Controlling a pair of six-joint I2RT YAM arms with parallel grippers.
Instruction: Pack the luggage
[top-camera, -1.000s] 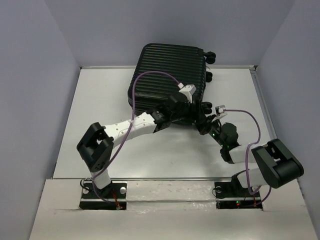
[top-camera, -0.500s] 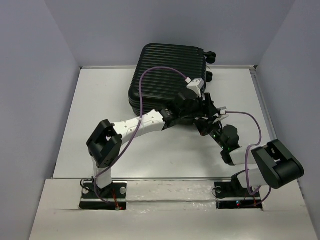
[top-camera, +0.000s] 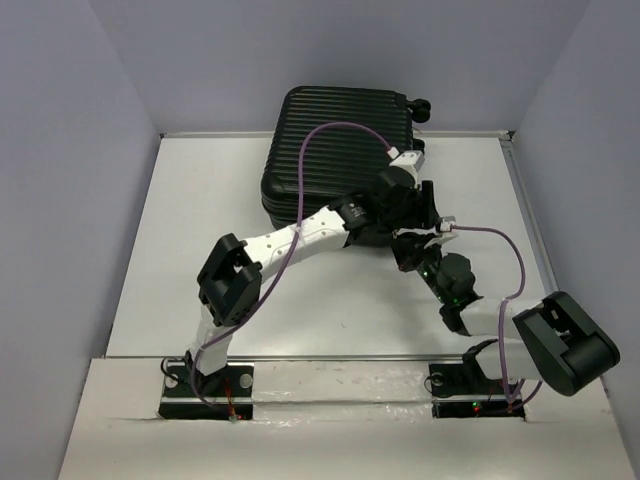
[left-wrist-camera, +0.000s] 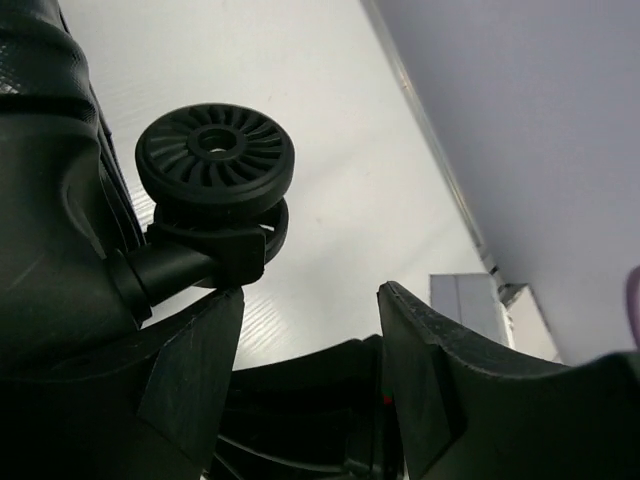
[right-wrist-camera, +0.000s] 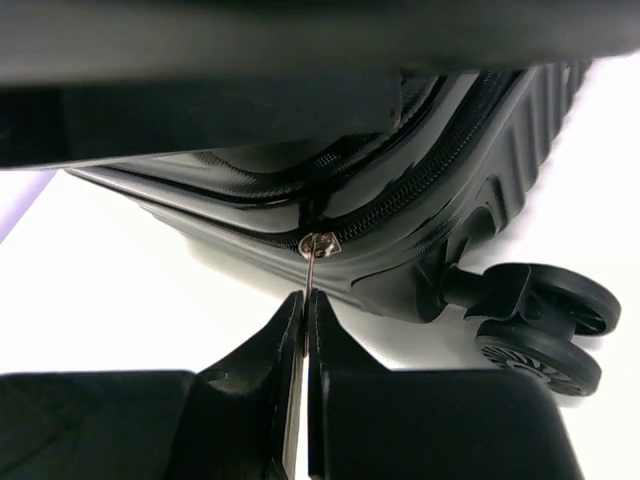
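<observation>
At 12 o'clock on tabletop (top-camera: 200, 250): luggage (top-camera: 335, 150), flat, lid down. Pinching zipper pull (right-wrist-camera: 315, 262) with right gripper (right-wrist-camera: 305, 330), pressed together, at luggage's 5 o'clock corner. Holding nothing in left gripper (left-wrist-camera: 310, 330), spread beside wheel (left-wrist-camera: 215, 155). Looks like zipping-shut step. Next: drag pull along track, brace shell.

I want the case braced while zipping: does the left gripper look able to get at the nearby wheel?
Probably yes: the wheel sits just beyond the open left gripper, nothing between them.

One white flat table (top-camera: 200, 250) carried everything. On it, toward far end, large black ribbed hard-shell suitcase (top-camera: 310, 110) lay flat, small black wheels (top-camera: 424, 108) pointing right.
</observation>
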